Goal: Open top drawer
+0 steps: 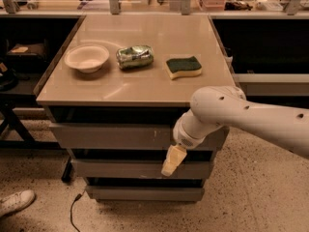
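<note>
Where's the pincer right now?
In the camera view the pincer hangs right of centre, just below the front of the top drawer and in front of the middle drawer.

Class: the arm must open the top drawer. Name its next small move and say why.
Probably raise the pincer toward the top drawer. It hangs below that drawer's front, before the second drawer, right of centre. The flat front shows no handle, so it likely must catch an edge.

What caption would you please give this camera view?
Gripper hangs at the cabinet front, just below the top drawer.
</note>
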Tool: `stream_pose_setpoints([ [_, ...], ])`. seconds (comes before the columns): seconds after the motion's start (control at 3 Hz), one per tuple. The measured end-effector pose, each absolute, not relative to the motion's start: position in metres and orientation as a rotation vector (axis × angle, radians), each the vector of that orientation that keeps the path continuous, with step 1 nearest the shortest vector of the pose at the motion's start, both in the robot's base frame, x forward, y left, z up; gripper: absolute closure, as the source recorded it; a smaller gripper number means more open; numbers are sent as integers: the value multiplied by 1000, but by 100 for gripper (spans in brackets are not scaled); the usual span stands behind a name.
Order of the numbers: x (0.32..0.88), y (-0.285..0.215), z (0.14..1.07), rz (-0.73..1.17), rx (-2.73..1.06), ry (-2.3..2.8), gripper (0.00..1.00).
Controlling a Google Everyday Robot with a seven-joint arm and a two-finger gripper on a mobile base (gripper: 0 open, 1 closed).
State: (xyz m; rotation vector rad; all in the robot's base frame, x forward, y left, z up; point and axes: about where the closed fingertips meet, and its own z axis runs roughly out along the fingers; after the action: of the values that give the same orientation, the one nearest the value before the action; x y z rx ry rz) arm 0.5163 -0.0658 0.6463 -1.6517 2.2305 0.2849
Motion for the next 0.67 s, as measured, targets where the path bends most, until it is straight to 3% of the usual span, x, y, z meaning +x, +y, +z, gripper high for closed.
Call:
stream_pose_setpoints([
  [0.67,509,-62,644,351,-1693,2230,0],
])
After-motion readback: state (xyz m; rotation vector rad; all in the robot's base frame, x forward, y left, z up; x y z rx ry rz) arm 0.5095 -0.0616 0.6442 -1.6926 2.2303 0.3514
